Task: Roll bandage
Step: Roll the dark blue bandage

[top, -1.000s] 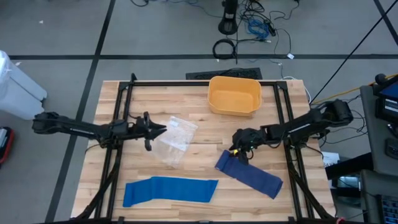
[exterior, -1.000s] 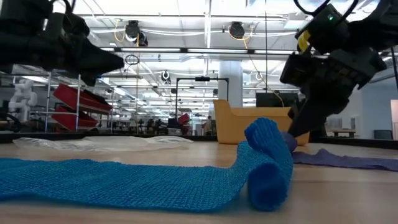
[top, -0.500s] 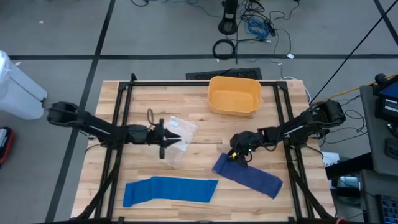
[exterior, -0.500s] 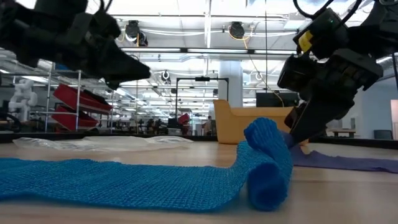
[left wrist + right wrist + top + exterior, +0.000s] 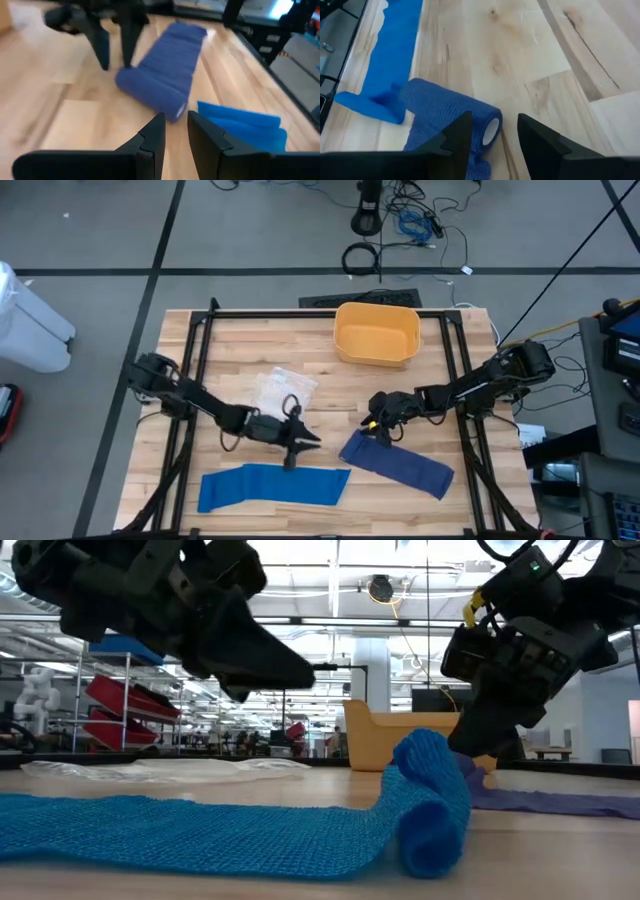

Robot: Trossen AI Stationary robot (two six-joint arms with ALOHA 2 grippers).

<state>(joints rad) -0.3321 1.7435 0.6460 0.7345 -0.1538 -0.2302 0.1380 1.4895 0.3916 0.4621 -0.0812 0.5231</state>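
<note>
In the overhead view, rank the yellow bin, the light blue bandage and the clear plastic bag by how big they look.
1. light blue bandage
2. yellow bin, close behind
3. clear plastic bag, partly hidden by the left arm

Wooden table (image 5: 450, 350) with yellow bin (image 5: 377, 334), clear plastic bag (image 5: 280, 388), light blue bandage (image 5: 272, 485), part-rolled dark blue bandage (image 5: 400, 462).

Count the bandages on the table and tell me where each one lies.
2. The light blue bandage lies flat along the table's near edge, below the left gripper. The dark blue bandage, partly rolled, lies to its right, by the right gripper. None seems hidden.
</note>
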